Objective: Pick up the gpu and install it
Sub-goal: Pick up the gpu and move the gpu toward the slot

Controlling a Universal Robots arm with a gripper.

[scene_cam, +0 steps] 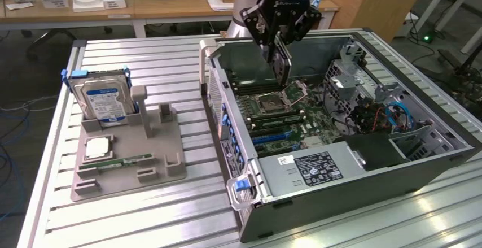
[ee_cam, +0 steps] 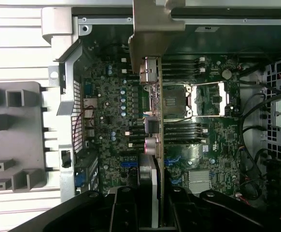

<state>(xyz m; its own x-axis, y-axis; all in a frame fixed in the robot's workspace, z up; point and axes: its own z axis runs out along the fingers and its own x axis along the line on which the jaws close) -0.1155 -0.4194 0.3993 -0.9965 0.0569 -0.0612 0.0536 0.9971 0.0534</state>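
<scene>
The black two-finger gripper (scene_cam: 277, 36) is clamped on the thin dark gpu card (scene_cam: 281, 67), which hangs edge-down beneath it over the green motherboard (scene_cam: 301, 121) and, I judge, needs holding plumb and parallel to the blue expansion slot (scene_cam: 269, 139).

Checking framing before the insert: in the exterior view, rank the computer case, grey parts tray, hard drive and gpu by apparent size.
1. computer case
2. grey parts tray
3. hard drive
4. gpu, seen nearly edge-on, so its last place is unsure
</scene>
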